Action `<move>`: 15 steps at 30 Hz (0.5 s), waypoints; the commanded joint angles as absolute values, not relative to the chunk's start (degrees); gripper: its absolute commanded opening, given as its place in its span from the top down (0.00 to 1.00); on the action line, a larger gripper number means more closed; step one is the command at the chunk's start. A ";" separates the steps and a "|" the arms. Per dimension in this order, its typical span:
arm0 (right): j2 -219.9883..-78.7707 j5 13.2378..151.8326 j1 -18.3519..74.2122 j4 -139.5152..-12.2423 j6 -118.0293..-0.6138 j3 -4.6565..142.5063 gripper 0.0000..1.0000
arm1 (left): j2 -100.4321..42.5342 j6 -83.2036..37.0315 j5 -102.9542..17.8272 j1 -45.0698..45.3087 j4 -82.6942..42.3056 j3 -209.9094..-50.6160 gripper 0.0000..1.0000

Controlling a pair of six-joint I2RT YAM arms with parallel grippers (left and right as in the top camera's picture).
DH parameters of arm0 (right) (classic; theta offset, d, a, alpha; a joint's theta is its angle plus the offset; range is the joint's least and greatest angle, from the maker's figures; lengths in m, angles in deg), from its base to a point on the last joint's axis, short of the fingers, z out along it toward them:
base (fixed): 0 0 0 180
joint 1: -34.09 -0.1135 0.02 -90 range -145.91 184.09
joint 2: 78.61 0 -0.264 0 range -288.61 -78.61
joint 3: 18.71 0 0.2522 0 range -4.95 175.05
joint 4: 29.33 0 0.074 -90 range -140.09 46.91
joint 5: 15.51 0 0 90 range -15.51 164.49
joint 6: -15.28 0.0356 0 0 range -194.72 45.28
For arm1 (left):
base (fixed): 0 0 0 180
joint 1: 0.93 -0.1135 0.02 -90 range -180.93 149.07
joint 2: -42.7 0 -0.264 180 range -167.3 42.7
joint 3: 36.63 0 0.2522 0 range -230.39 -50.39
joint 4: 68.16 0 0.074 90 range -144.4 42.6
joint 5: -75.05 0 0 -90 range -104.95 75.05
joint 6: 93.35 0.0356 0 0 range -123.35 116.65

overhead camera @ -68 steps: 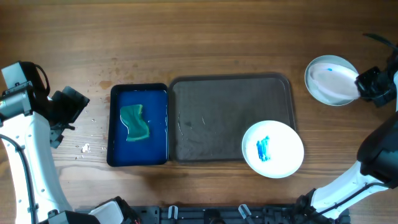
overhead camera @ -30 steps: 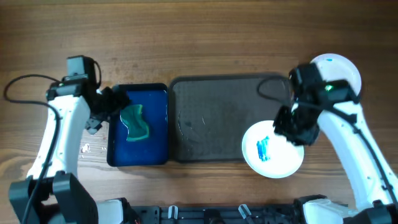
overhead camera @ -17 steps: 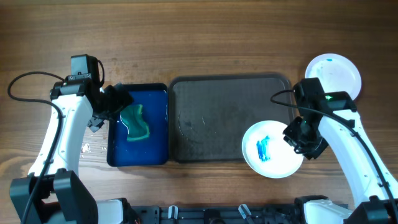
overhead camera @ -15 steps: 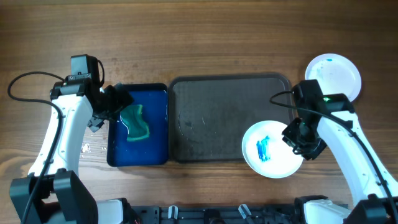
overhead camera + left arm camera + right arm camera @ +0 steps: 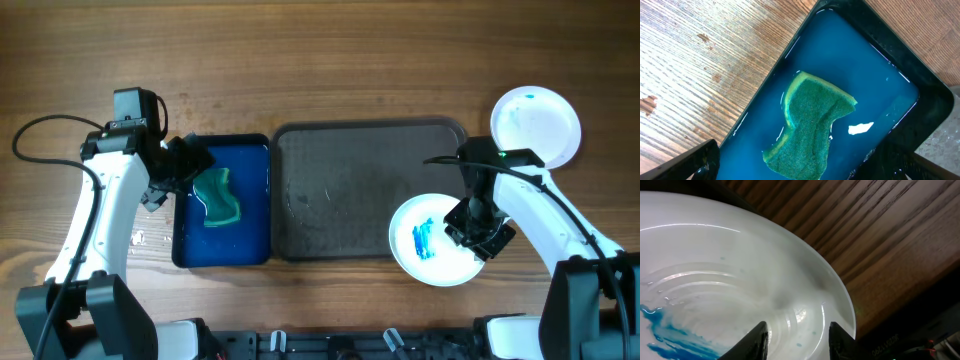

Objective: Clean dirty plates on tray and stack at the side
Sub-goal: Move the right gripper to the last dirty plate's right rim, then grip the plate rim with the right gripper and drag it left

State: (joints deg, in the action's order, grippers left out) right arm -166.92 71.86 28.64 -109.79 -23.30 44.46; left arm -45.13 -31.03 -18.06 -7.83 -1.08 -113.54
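Change, right arm: half a second back the right gripper (image 5: 478,228) hung at the right rim of the dirty plate (image 5: 440,272). It now sits further in over the plate's right part, and the forearm has swung to a new angle.
Change, left arm: lower and closer to the tub than in the earliest frame; it now holds still there.
Change, things: plates, sponge (image 5: 218,197) and tray (image 5: 350,200) lie where they did.
Right gripper: jaws part open with a plain gap between the fingers (image 5: 759,337), nothing held. The tips are low over the white inside of the plate, near its rim; contact cannot be told.
Left gripper (image 5: 805,167): spread wide, nothing held, poised above the sponge and not touching it.
Dirty plate: at the tray's lower right corner, overlapping the tray edge, with a blue smear (image 5: 424,240) left of its middle.
Clean plate (image 5: 535,127): on the worktop (image 5: 330,60) off the tray's upper right corner, well apart from the dirty one.
Sponge: green, lying in blue liquid in the tub, which stands just left of the tray.
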 commanded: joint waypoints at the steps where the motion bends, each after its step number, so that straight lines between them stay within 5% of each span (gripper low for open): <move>1: -167.64 70.22 30.48 -110.82 -22.27 44.04 0.60 | -45.44 -30.33 -18.35 -7.56 -1.26 -113.28 0.00; 15: -167.66 75.05 39.74 -102.93 -31.67 39.63 0.64 | -45.44 -30.31 -18.32 -7.56 -1.26 -113.28 0.00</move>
